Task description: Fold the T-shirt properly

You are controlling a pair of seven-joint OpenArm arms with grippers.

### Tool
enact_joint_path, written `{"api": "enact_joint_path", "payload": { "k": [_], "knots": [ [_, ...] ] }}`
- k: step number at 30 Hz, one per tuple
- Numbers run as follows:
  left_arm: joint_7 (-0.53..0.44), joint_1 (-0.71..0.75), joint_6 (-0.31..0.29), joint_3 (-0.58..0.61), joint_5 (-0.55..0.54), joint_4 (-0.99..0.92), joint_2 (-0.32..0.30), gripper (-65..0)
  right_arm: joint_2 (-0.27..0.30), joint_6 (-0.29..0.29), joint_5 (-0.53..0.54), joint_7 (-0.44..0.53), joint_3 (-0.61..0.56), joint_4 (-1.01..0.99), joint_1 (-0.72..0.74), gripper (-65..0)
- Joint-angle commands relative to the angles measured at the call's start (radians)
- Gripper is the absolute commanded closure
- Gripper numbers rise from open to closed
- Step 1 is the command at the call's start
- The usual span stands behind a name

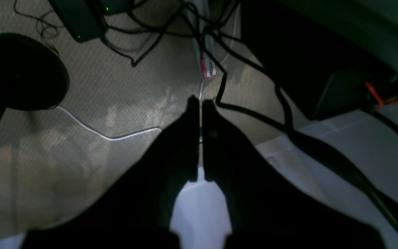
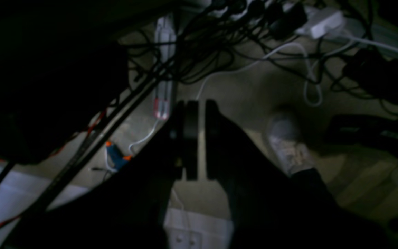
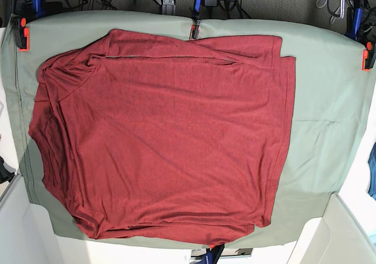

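- T-shirt point(image 3: 164, 140): dark red knit, plain, spread over most of the sage-green cloth point(image 3: 326, 117) that covers the surface. Sleeves appear already turned in along the top and bottom edges; folds show near the upper edge.
- Long axis of the T-shirt: runs left to right in the base view; the neck end seems to lie at the left, the straight hem at the right, though the collar is hard to make out.
- Cloth margin: broad bare strip right of the T-shirt, narrow strip along its left side.
- Clamps point(image 3: 22, 33): orange-tipped, pinning the cloth at the corners above the T-shirt.
- Left gripper point(image 1: 199, 103): jaws pressed almost together, holding nothing; aimed at carpeted floor and cables point(image 1: 171, 34), with no part of the T-shirt in its view.
- Right gripper point(image 2: 199, 103): jaws nearly together with a slim gap, empty; over floor, a power strip point(image 2: 164, 65) and a shoe point(image 2: 287, 141).
- Arms: neither shows in the base view, so both seem parked clear of the T-shirt.
- Nearer arm: cannot tell; by rig layout the left arm would serve the T-shirt's right edge, the right arm its left edge.
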Motion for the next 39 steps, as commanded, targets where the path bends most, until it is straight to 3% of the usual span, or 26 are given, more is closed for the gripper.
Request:
{"api": "enact_joint_path", "payload": {
  "k": [1, 10, 13, 17, 20, 28, 29, 33, 36, 39],
  "knots": [
    [0.002, 0.004, -0.007, -0.002, 0.004, 0.005, -0.002, -1.3, 0.006, 0.003, -0.002, 0.009, -0.002, 0.019, -0.008, -2.6],
    [0.002, 0.016, -0.008, -0.002, 0.0, 0.008, -0.004, -1.3, 0.028, 0.006, -0.002, 0.007, -0.002, 0.127, -0.082, -2.5],
    [0.025, 0.038, -0.009, -0.002, 0.0, 0.046, -0.016, -1.3, 0.045, 0.071, 0.004, 0.007, -0.002, 0.187, -0.127, -2.5],
    [0.032, 0.097, -0.111, -0.002, -0.007, 0.158, -0.042, -1.3, 0.077, 0.224, 0.074, 0.007, -0.002, 0.287, -0.188, -2.5],
    [0.066, 0.158, -0.161, -0.021, -0.064, 0.262, -0.063, -1.3, 0.105, 0.306, 0.124, 0.007, -0.002, 0.382, -0.248, -2.5],
    [0.151, 0.34, -0.313, -0.234, -0.199, 0.572, -0.07, -1.6, 0.183, 0.327, 0.227, 0.007, -0.002, 0.697, -0.435, -2.5],
    [0.152, 0.359, -0.349, -0.266, -0.208, 0.609, -0.07, -2.4, 0.192, 0.327, 0.23, 0.007, -0.001, 0.744, -0.462, -2.5],
    [0.177, 0.425, -0.35, -0.382, -0.275, 0.742, -0.077, -14.9, 0.231, 0.326, 0.23, 0.006, 0.0, 0.943, -0.569, -2.5],
    [0.281, 0.475, -0.35, -0.435, -0.415, 0.837, -0.101, -23.6, 0.26, 0.326, 0.23, 0.002, 0.011, 1.102, -0.649, -2.5],
    [0.382, 0.528, -0.35, -0.484, -0.545, 0.94, -0.137, -25.3, 0.277, 0.326, 0.246, -0.01, 0.051, 1.263, -0.719, -2.5]
  ]
}}
